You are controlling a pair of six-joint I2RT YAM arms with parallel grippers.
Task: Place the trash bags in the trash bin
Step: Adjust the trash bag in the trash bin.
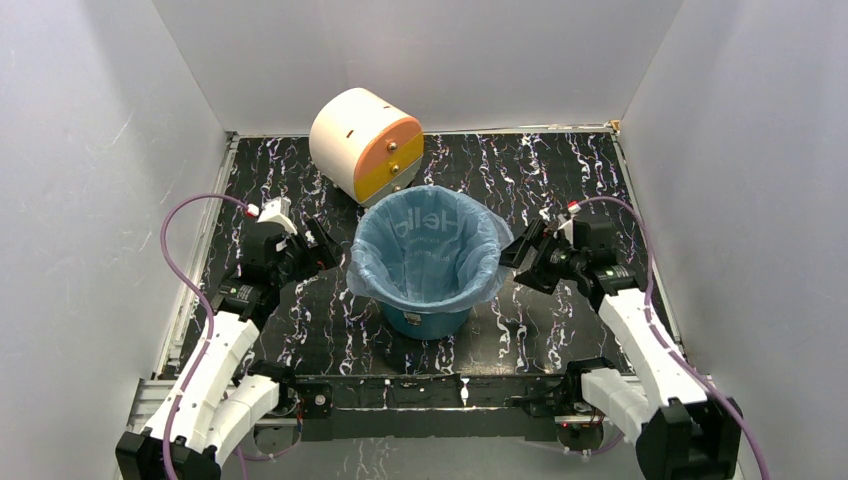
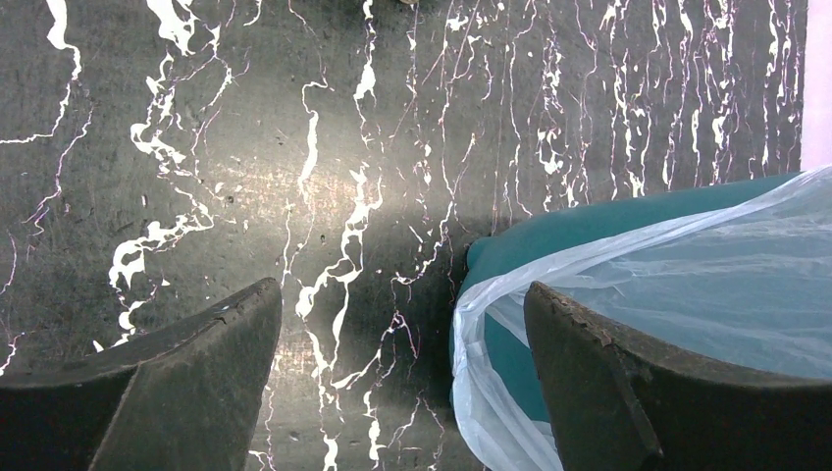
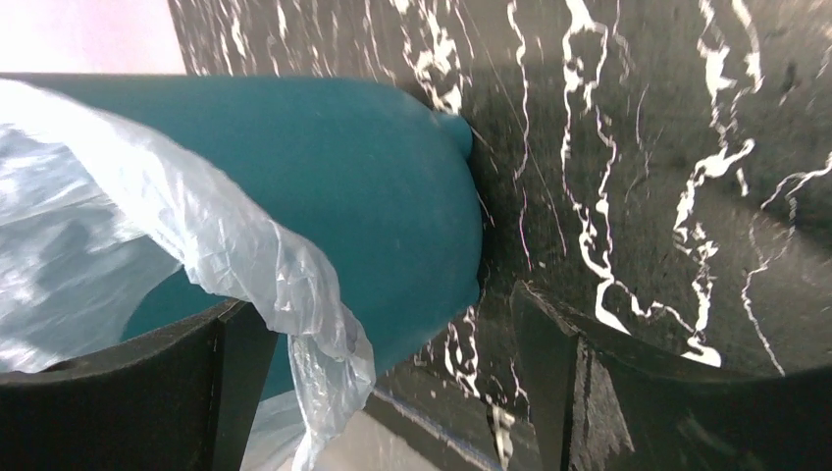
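Note:
The teal trash bin point(image 1: 432, 321) stands upright in the middle of the table. The pale blue trash bag point(image 1: 428, 250) lines it, its hem folded out over the rim, "Hello" lettering on the far inner wall. My left gripper point(image 1: 325, 247) is open just left of the rim. In the left wrist view the gripper point(image 2: 402, 294) is open, with the bag's hem point(image 2: 491, 392) and bin wall point(image 2: 589, 231) by the right finger. My right gripper point(image 1: 515, 248) is open just right of the rim. In the right wrist view the gripper point(image 3: 385, 309) straddles the bag hem point(image 3: 294, 294) and bin wall point(image 3: 373, 177).
A cream and orange drum-shaped box point(image 1: 365, 145) stands behind the bin, close to its far rim. White walls enclose the black marbled table point(image 1: 560, 170) on three sides.

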